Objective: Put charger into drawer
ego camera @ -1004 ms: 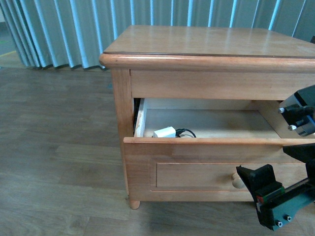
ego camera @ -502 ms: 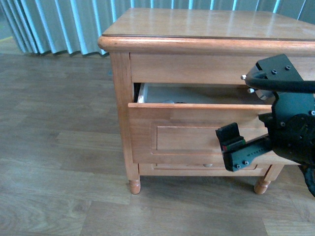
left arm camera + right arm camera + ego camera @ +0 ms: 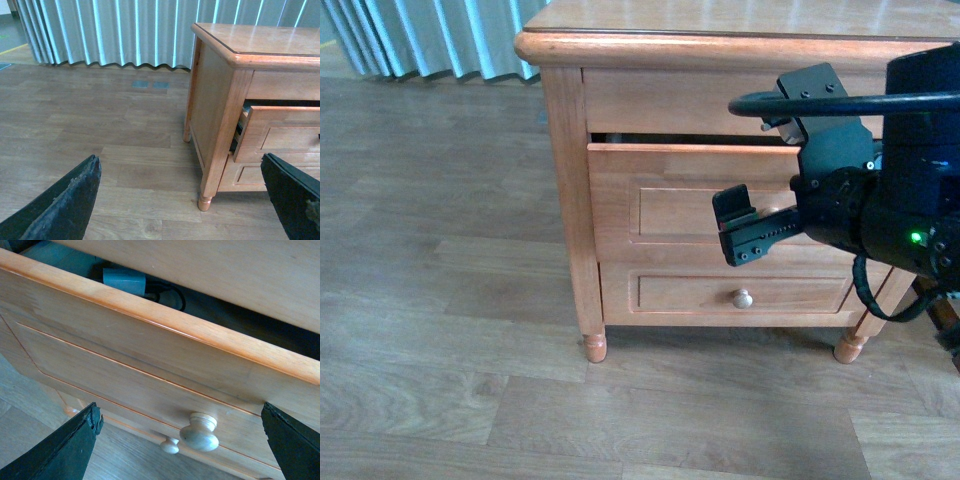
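wooden nightstand point(image 3: 570, 190) on wood-plank floor point(image 3: 440, 300), pale curtains point(image 3: 115, 32) behind.

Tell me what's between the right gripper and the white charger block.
In the right wrist view, the upper wooden drawer front's top edge lies between the right gripper and the white charger block inside.

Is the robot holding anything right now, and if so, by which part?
Nothing is held. Both tools are open and empty; the charger lies inside the partly open drawer, and the right tool only faces the drawer's knob.

Light-brown drawer point(image 3: 690, 185), pale knob point(image 3: 199, 432)
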`<action>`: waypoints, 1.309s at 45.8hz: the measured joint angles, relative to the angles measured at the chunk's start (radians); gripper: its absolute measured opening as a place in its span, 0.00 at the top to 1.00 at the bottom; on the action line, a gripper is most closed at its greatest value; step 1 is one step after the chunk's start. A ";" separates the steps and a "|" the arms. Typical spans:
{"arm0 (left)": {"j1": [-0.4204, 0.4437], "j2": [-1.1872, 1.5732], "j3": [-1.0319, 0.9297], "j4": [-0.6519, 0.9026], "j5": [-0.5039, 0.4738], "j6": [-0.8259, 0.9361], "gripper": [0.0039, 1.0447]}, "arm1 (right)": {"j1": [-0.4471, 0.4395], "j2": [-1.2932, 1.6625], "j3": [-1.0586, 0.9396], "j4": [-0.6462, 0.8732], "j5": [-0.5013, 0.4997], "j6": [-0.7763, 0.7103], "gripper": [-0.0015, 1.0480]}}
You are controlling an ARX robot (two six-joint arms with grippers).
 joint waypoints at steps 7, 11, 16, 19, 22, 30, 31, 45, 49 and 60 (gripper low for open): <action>0.000 0.000 0.000 0.000 0.000 0.000 0.06 | 0.015 0.047 0.072 -0.013 0.011 0.001 0.08; 0.000 0.000 0.000 0.000 0.000 0.000 0.06 | 0.021 0.067 0.106 -0.023 0.016 0.000 0.08; 0.000 0.000 0.000 0.000 0.000 0.000 0.06 | 0.031 0.085 0.137 -0.040 0.024 0.013 0.08; 0.000 0.000 0.000 0.000 0.000 0.000 0.06 | 0.035 0.094 0.150 -0.047 0.026 0.019 0.08; 0.000 0.000 0.000 0.000 0.000 0.000 0.06 | 0.037 0.102 0.161 -0.051 0.029 0.024 0.08; 0.000 0.000 0.000 0.000 0.000 0.000 0.06 | 0.038 0.104 0.164 -0.055 0.030 0.035 0.08; 0.000 0.000 0.000 0.000 0.000 0.000 0.06 | 0.038 0.104 0.164 -0.055 0.027 0.038 0.08; 0.000 0.000 0.000 0.000 0.000 0.000 0.06 | 0.001 0.005 0.056 -0.020 -0.021 0.045 0.08; 0.000 0.000 0.000 0.000 0.000 0.000 0.06 | -0.021 -0.064 -0.020 0.004 -0.046 0.048 0.08; 0.000 0.000 0.000 0.000 0.000 0.000 0.06 | -0.102 -0.261 -0.253 0.044 -0.111 0.056 0.08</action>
